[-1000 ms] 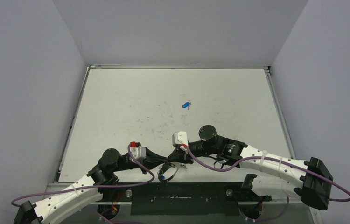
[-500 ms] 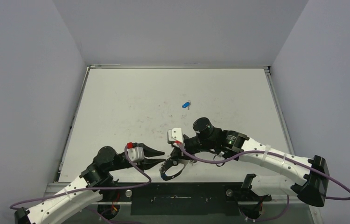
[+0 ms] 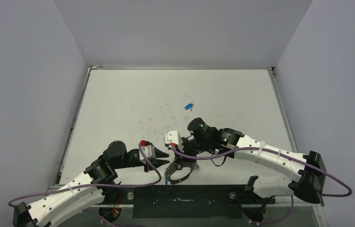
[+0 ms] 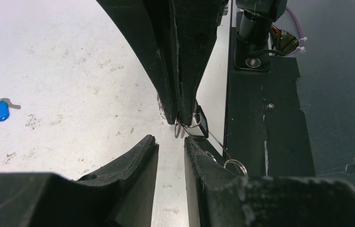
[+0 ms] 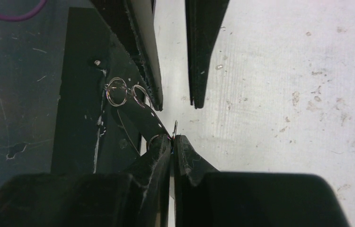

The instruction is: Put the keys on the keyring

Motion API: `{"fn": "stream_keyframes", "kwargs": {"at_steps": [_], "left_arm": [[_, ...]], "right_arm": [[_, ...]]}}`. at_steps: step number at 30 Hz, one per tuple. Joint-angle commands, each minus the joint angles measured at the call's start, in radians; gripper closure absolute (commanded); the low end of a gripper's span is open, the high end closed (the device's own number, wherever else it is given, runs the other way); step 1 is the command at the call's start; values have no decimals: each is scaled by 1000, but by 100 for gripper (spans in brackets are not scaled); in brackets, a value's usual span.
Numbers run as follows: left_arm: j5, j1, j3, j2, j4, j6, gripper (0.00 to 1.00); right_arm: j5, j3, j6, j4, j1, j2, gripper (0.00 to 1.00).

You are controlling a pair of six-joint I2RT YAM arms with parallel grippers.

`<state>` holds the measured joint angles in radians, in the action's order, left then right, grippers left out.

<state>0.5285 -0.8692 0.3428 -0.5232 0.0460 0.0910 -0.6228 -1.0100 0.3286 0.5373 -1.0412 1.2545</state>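
Since a second ago the left tool (image 4: 171, 144) has let go. It was closed against the keyring (image 5: 142, 117) then, drew back with its fingers parted, and now reaches in again beside the right tool (image 5: 172, 141). The right arm has swung a little toward the worktop's left side, carrying the keyring with it. The blue key (image 3: 188, 106) has not moved.

There is one keyring and one loose blue key. Three small loops (image 5: 116, 92) can be counted along the keyring in the right wrist view. A small dark piece hangs by the right tool's tips, too small to identify.

The left tool's fingers stand a narrow gap apart and hold nothing. One finger lies just beside the keyring's loops, though whether it touches them cannot be told. The right tool's fingers are pressed together, clamped on a thin silver loop of the keyring.

The keyring sits at the near edge of the worktop (image 3: 133, 104), between the two arms and partly over the dark base plate. The blue key lies well apart from it, out toward the middle of the worktop.
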Motion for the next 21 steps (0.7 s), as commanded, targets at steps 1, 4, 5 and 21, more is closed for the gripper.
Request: {"fn": "stream_keyframes", "kwargs": {"at_steps": [1,4,5,21], "left_arm": [[-2,-5,5,-8,53,-26,76],[18,-8,-29,-24,134,-66,81],[21,-10,-39,-32,155,-78,83],[3,-30,-93,-91,193,-82,96]], "right_arm": [[75,20,-11,-151,5,-64,100],[120,45,-30,-234,5,-78,100],[127,47,-32,-250,6,-76,100],[118,184,-90,-456,27,-96,100]]}}
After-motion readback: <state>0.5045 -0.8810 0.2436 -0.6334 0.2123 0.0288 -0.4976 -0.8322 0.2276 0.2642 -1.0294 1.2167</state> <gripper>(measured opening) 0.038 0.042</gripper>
